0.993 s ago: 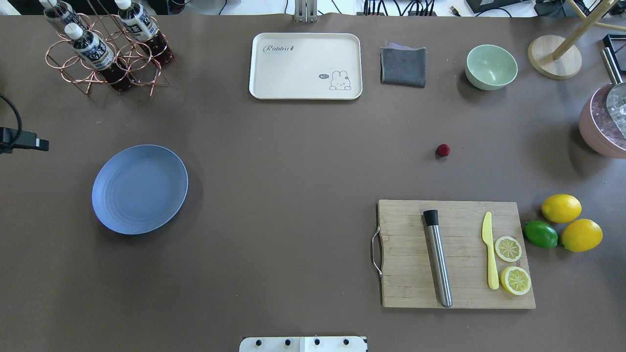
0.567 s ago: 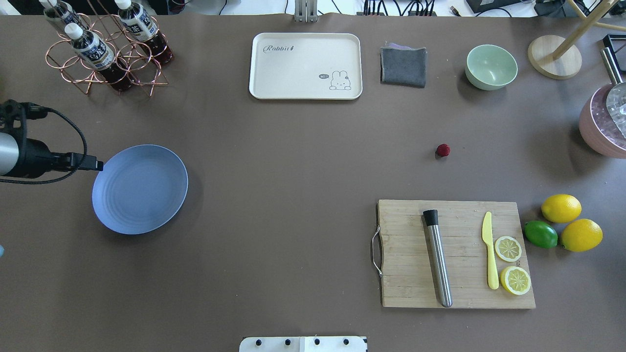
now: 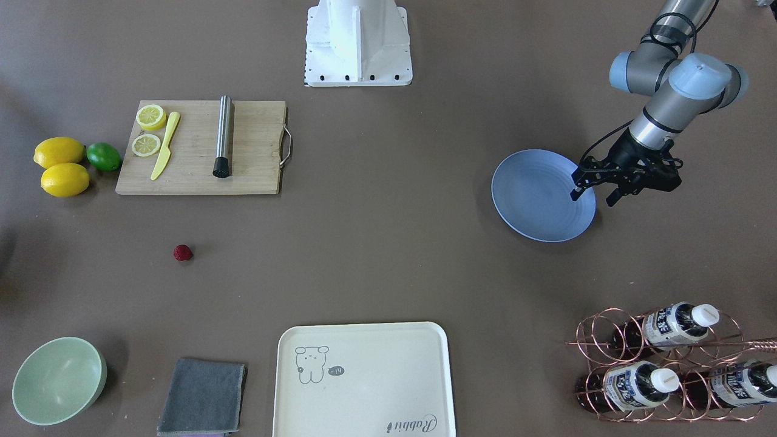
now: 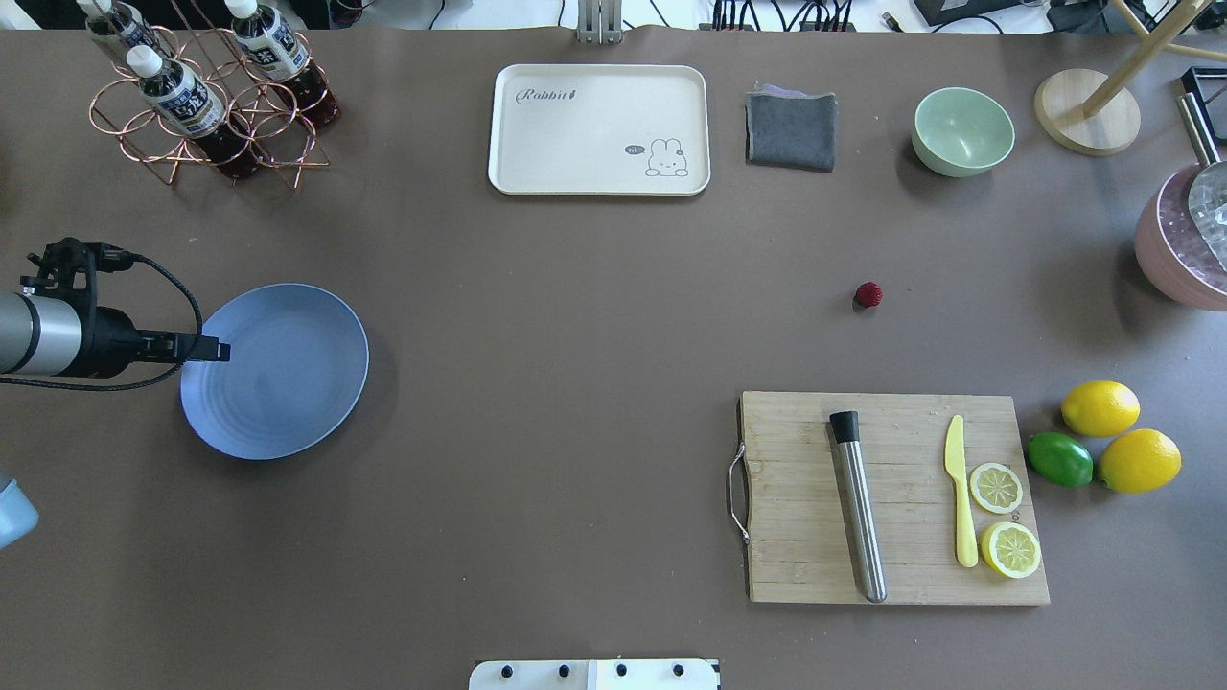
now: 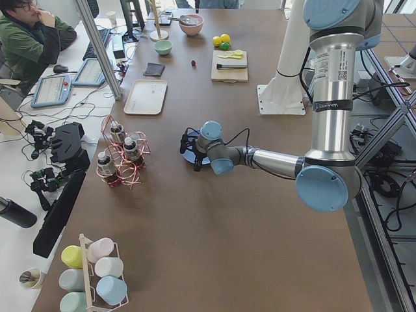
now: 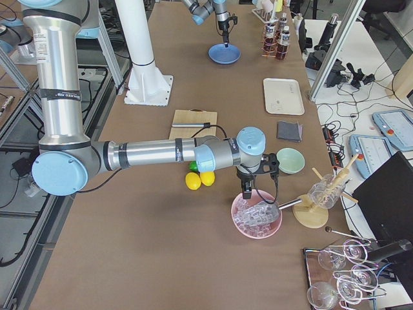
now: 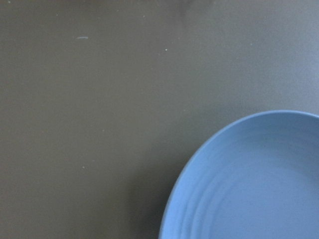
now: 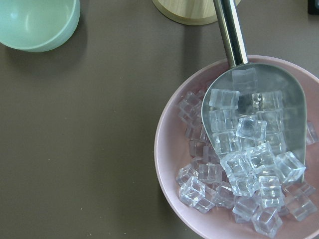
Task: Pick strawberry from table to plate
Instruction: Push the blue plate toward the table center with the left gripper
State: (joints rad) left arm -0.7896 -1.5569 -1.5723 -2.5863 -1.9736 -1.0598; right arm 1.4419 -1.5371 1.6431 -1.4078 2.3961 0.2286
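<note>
Near the counter's [image 3: 388, 243] left edge, my left gripper [image 3: 591, 198], wide and empty, has swung over the plate [image 3: 534, 194]; the strawberry [image 3: 183, 252] lies far off, unpicked.

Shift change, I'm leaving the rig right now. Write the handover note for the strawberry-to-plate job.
Left gripper: open, empty, over the plate's edge.
Right gripper: over the ice bowl; open.
Strawberry: on the table beyond the cutting board, far from the plate, near neither gripper.
Done: nothing; the plate is empty.
Left: grasp the strawberry, carry it across, set it on the plate.
</note>
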